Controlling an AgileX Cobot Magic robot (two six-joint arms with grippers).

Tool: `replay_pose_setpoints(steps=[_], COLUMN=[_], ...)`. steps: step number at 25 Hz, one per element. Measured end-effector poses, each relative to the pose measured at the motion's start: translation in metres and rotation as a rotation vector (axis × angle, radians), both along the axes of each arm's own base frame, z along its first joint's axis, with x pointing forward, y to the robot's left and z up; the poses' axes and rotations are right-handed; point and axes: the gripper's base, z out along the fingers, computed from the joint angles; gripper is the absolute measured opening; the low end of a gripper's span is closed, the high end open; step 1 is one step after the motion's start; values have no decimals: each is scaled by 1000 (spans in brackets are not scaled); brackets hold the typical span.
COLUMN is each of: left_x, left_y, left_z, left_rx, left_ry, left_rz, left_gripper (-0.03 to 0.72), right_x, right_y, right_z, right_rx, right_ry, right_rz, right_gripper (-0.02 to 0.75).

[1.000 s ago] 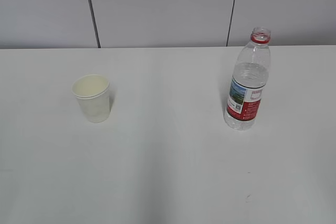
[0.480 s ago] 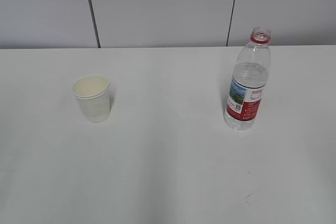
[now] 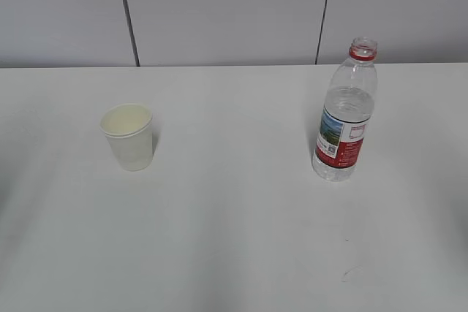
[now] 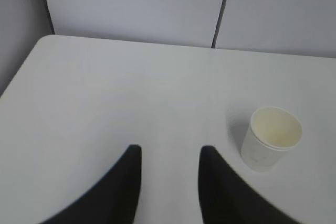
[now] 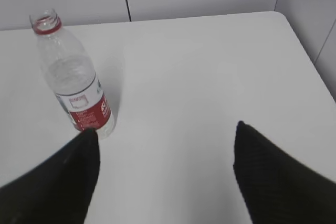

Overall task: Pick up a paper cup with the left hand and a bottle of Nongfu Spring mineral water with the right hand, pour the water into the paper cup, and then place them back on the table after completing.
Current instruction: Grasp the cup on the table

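The left hand (image 4: 168,182) is seen in its wrist view with its two dark fingers (image 4: 126,182) parted by a moderate gap; nothing is held between them. The right hand (image 5: 163,177) is spread much wider, also empty. Neither hand is visible in the exterior view.

The paper cup (image 4: 271,138) stands upright on the table (image 4: 131,93), ahead of the left hand and off to the right of its gap, well apart from the fingers. The bottle (image 5: 73,77) is uncapped and upright, its base close by the left finger in the right wrist view, so it sits at the edge of the opening rather than centred. The water (image 3: 344,111) is judged to fill the bottle to about the shoulder.

The wide right opening is judged suited to the bottle's girth. Both items are set well apart, cup left and bottle right, matching the assigned hands. The task is judged not yet begun; a sideways correction of each hand is expected before any grasp.
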Motion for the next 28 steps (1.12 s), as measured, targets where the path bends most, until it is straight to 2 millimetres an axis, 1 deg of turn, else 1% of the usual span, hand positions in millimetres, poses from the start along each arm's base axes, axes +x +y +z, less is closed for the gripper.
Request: replay_pose_setpoints(steps=[4,8,11,16,19,22,28], left_x=[35,64,81,106,116,121,116], left_y=[0,0,0,-1,-2,-3,-6], left_z=[-17,-32,-41,-58,-69,-82,-111], left_rx=[-19,-21,11,62,59,52,37], left_ry=[41,29,0,-46,-69,-96,-152], left_rz=[-1,-4,-22,-68,-80,-91,-117], left_gripper=[238,238,238,238,238,238,238], right_x=[33,58,71,84,92,102,122], right_y=[1,2,2,3,3,3,4], right_z=[7,10,7,0,-4,-7,-18], right_rx=[14,21,30,44,45,41,32], right_ry=[-10,-32,-37,-12,-8,-20,-28], right_rz=[5,13,15,14,17,23,38], right_gripper=[586,586,586,586,586,586,585])
